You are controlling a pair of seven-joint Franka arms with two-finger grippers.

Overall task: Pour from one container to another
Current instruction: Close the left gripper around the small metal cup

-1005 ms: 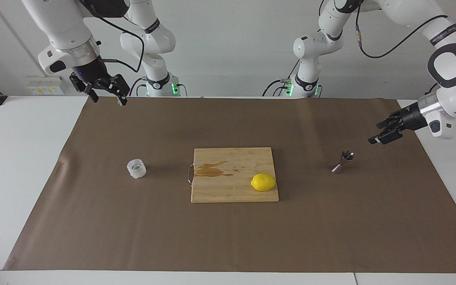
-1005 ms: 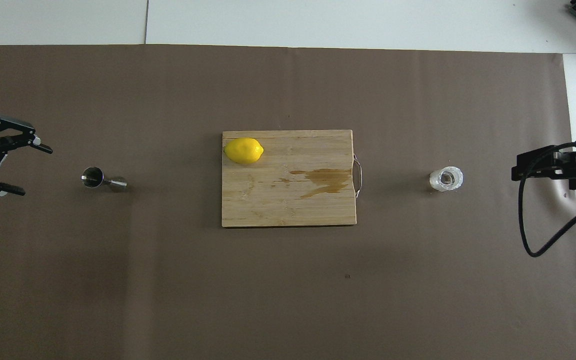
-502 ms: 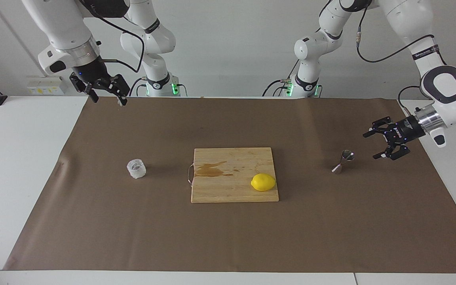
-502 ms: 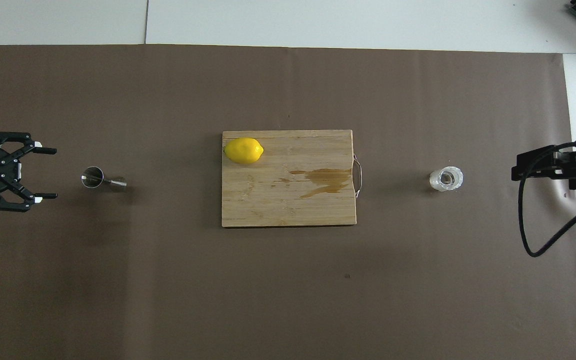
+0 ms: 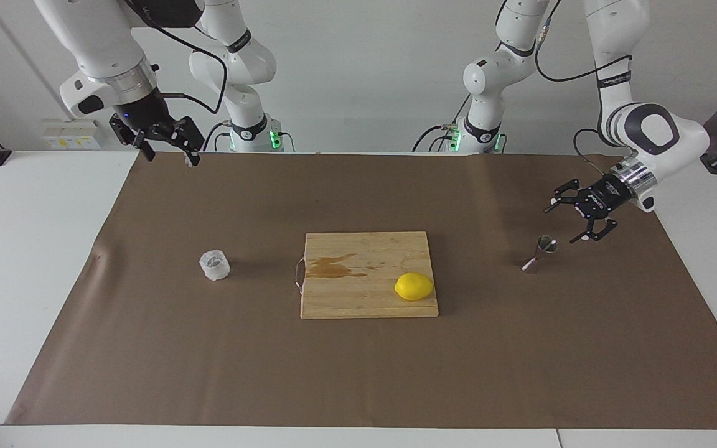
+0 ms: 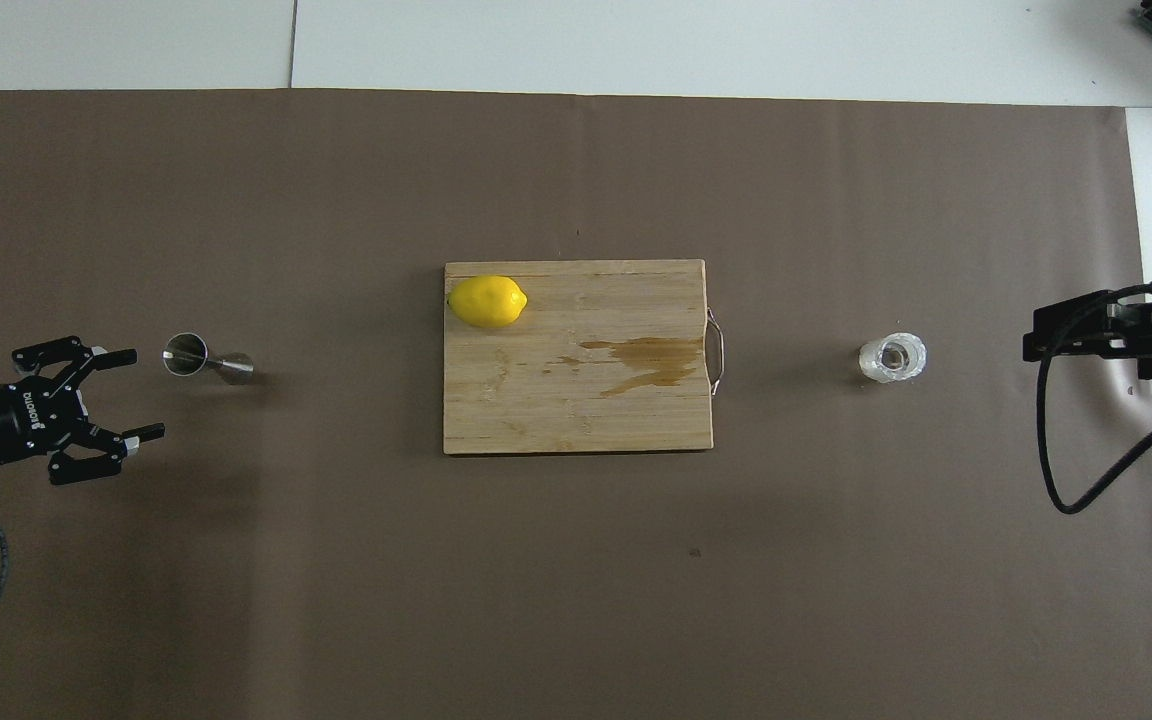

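The clear squat cup [image 5: 214,265] [image 6: 892,360] stands on the brown mat toward the right arm's end of the table. Toward the left arm's end stands the small steel hourglass jigger [image 5: 539,254] [image 6: 204,358]. My left gripper [image 5: 561,224] [image 6: 141,393] hangs open just beside the jigger, on its side toward the left arm's end. Its fingers point at the jigger, touch nothing and hold nothing. My right gripper [image 5: 170,157] [image 6: 1086,330] waits open and raised over the mat's edge at the right arm's end, well apart from the cup.
A wooden cutting board [image 5: 365,298] [image 6: 576,410] lies mid-table between cup and jigger. It carries a brown wet stain [image 5: 333,267] and a yellow lemon [image 5: 414,286] [image 6: 487,301] at its corner toward the jigger. White tabletop borders the mat.
My left arm has swung its gripper in toward the jigger and turned it, still open. The right arm, cup, jigger, board and lemon have not moved.
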